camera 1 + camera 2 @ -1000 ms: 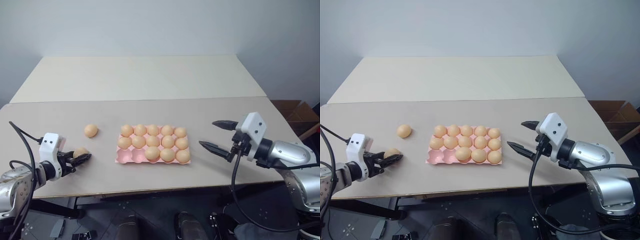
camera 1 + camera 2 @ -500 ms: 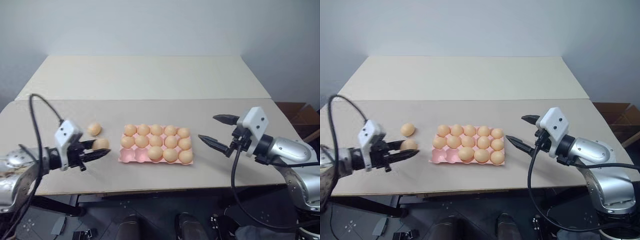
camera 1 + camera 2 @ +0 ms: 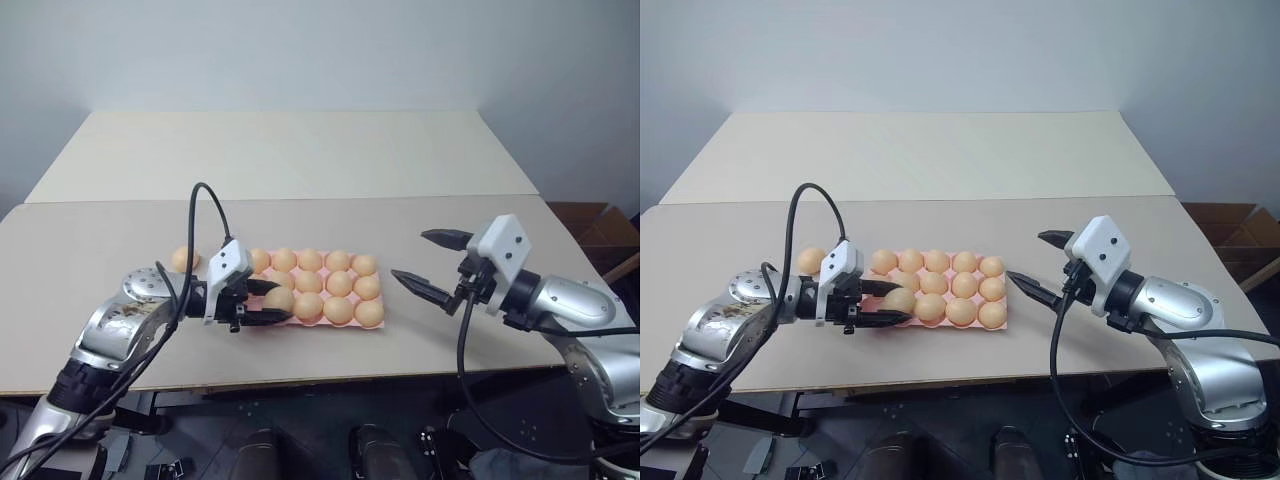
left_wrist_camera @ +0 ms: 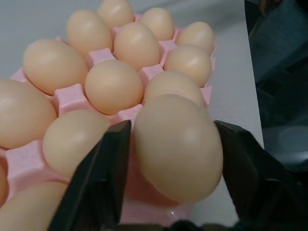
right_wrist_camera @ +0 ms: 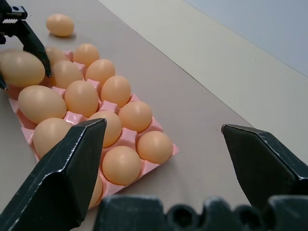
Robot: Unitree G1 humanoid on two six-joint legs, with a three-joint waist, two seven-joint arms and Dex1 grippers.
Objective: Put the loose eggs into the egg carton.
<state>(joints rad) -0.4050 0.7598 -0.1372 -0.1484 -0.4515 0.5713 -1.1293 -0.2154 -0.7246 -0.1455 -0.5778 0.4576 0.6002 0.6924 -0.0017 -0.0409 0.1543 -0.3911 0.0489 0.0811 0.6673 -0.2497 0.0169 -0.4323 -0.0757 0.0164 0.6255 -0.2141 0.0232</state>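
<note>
You see the left gripper over the near-left corner of the egg carton, its fingers pinching a loose egg on both sides. That egg hangs just above the carton's near row; whether it touches the cup beneath you cannot tell. The near-left corner cup is empty; the other cups you can see hold eggs. One more loose egg lies on the desk, just beyond the carton's far-left corner. The right gripper hovers right of the carton, clear of it, fingers spread wide and holding nothing.
</note>
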